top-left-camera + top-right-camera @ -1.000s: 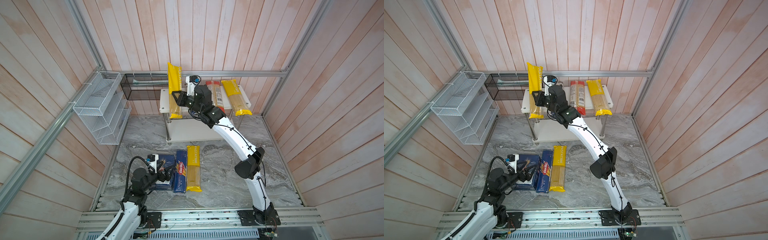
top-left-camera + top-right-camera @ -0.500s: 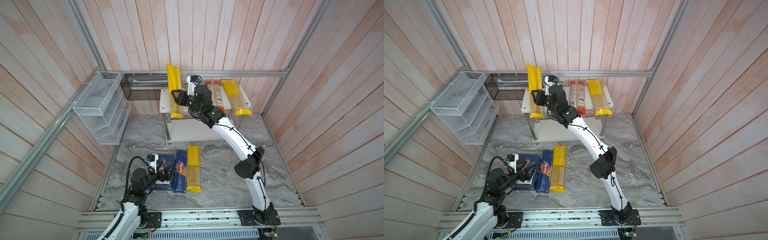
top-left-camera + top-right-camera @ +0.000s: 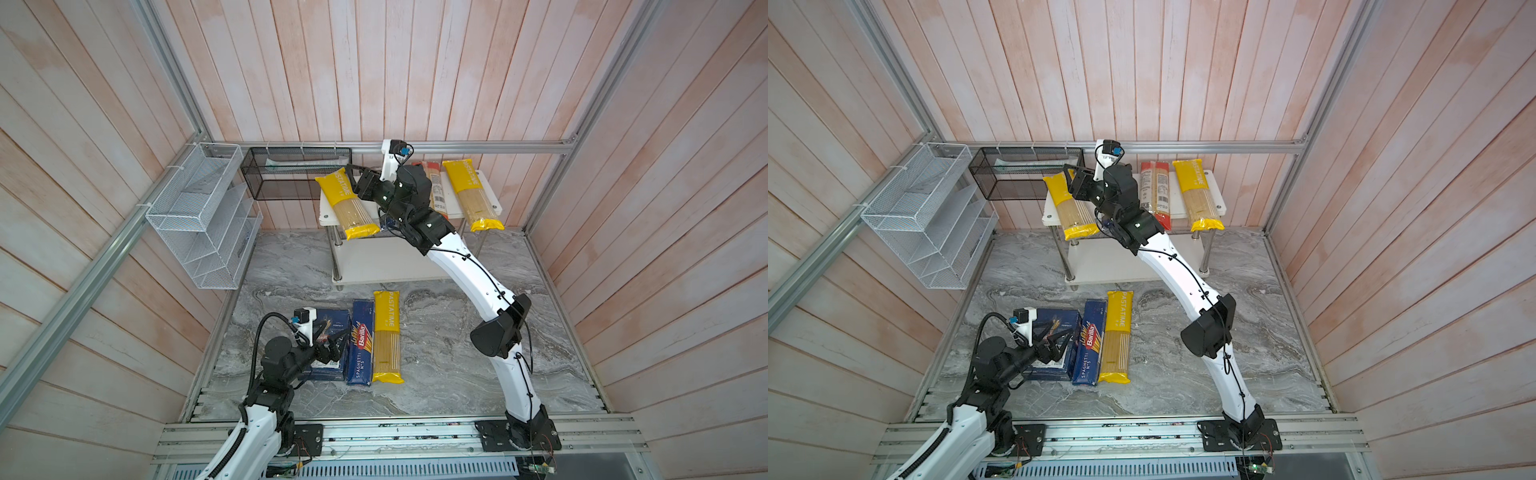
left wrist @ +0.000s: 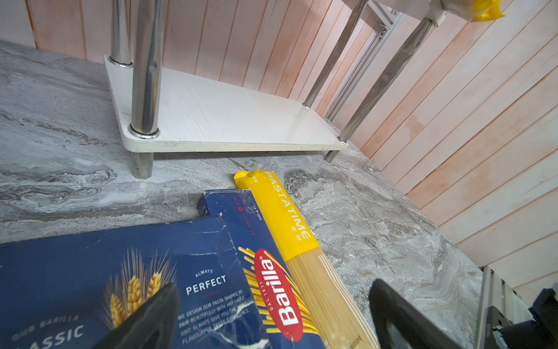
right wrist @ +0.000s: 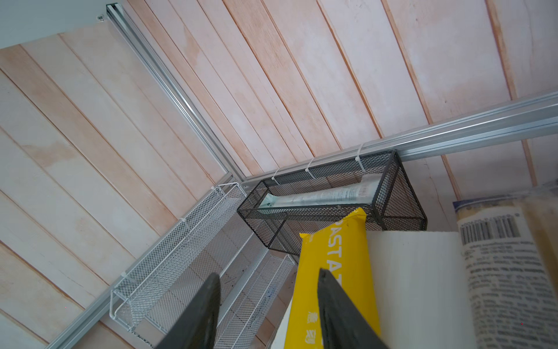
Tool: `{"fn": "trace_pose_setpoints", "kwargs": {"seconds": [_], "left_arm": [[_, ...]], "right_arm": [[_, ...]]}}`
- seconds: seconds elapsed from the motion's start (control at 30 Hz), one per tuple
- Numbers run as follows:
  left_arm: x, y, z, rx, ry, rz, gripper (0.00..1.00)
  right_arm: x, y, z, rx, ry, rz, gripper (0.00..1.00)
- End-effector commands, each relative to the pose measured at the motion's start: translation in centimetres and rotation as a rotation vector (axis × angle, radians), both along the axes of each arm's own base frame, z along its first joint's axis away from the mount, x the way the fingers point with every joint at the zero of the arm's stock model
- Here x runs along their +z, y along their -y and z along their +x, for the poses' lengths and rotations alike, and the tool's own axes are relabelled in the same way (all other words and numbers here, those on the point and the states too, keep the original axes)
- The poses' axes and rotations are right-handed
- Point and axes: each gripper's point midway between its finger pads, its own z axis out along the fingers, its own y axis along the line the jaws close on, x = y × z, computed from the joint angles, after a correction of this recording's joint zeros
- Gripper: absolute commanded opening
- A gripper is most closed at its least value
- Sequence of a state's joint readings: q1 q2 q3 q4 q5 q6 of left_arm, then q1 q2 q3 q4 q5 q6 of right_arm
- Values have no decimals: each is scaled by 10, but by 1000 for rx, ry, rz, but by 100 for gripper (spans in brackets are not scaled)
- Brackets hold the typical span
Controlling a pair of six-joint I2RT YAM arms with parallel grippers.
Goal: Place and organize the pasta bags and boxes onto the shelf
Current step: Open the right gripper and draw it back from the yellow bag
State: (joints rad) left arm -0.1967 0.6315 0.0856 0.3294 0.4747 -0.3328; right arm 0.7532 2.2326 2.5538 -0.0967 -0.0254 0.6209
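The shelf (image 3: 374, 257) stands at the back, and its top board (image 5: 416, 287) carries four bags. A yellow bag (image 3: 347, 203) lies flat at the left end. A red bag (image 3: 435, 187) and another yellow bag (image 3: 473, 195) lie to the right. My right gripper (image 3: 354, 183) hovers open over the left yellow bag (image 5: 332, 266), holding nothing. A white-labelled bag (image 5: 498, 272) lies beside it. On the floor lie the wide box (image 3: 332, 324), the narrow box (image 3: 360, 345) and a yellow bag (image 3: 387, 336). My left gripper (image 4: 273, 287) is open just above them.
A black mesh basket (image 3: 295, 172) hangs on the back rail close beside the shelf's left end. A white wire rack (image 3: 203, 216) is fixed to the left wall. The shelf's lower board (image 4: 226, 121) is bare. Wooden walls close in on three sides.
The yellow bag that stood upright in my right gripper now lies flat on the top board. The right jaws have opened and let it go. The left arm has not moved.
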Motion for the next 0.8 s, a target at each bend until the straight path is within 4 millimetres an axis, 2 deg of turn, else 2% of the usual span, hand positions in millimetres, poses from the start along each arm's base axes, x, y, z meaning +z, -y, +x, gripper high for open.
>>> {"fn": "trace_pose_setpoints", "kwargs": {"seconds": [0.0,0.1,0.2,0.33,0.47,0.53,0.6,0.77], "left_arm": [[2,1,-1,-7,20,6,100],[2,1,-1,-7,19,5,100],[2,0,-1,-6,20,5,100],[3,0,-1,-2,23,5,100],[3,1,-2,-8,24,5,100],[3,1,-2,-10,24,4,100],[3,1,-2,-12,23,4,100],[3,1,-1,-11,23,5,100]], "right_arm": [[50,7,-35,47,110,27,50],[49,0,-57,97,136,-63,47],[36,-8,-83,165,136,-183,46],[17,-13,-120,247,136,-323,44],[-13,-13,-153,297,121,-453,43],[-28,-8,-161,294,108,-495,43],[-33,2,-168,272,108,-500,38],[-54,21,-179,254,94,-467,34]]}}
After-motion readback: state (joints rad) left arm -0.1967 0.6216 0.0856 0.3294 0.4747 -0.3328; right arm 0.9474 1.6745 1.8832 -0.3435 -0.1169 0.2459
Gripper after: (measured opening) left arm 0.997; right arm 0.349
